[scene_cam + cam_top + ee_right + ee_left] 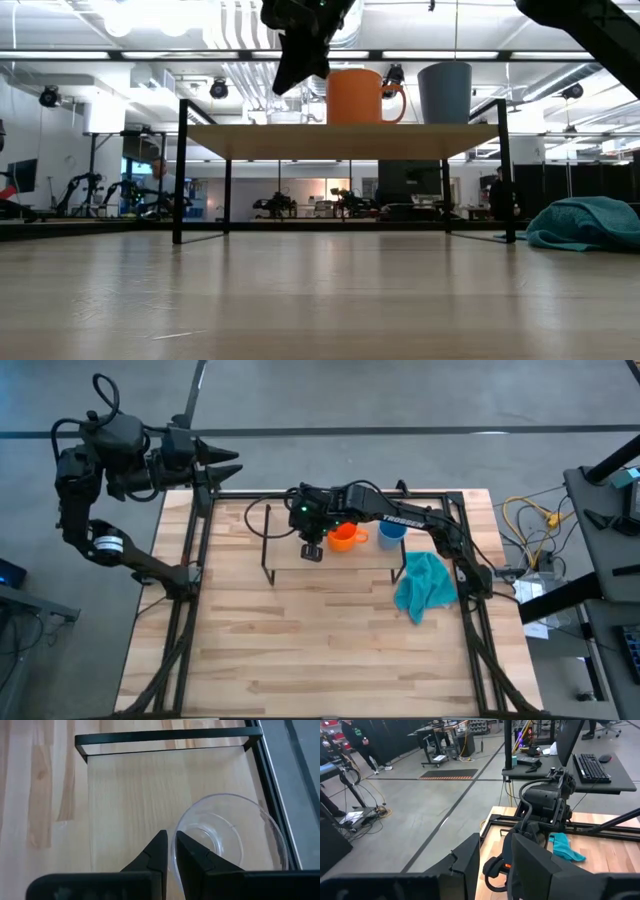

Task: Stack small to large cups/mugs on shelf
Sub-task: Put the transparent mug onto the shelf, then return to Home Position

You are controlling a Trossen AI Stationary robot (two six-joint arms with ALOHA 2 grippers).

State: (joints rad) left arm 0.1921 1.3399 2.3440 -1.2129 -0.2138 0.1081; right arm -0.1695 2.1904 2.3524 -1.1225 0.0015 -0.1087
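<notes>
The right tool [169, 851] is over the shelf [130, 790], its fingers nearly closed and pinching the rim of the clear glass [227, 837], whose wall sits between them. On the shelf just beyond the glass stands the orange mug [343, 537], then the light blue cup [391, 532] beside it, with the teal cloth [425, 585] lying on the worktop [320, 650] near that end. The left tool [225, 463] waits off the worktop's far-left corner, its fingers parted and empty.
</notes>
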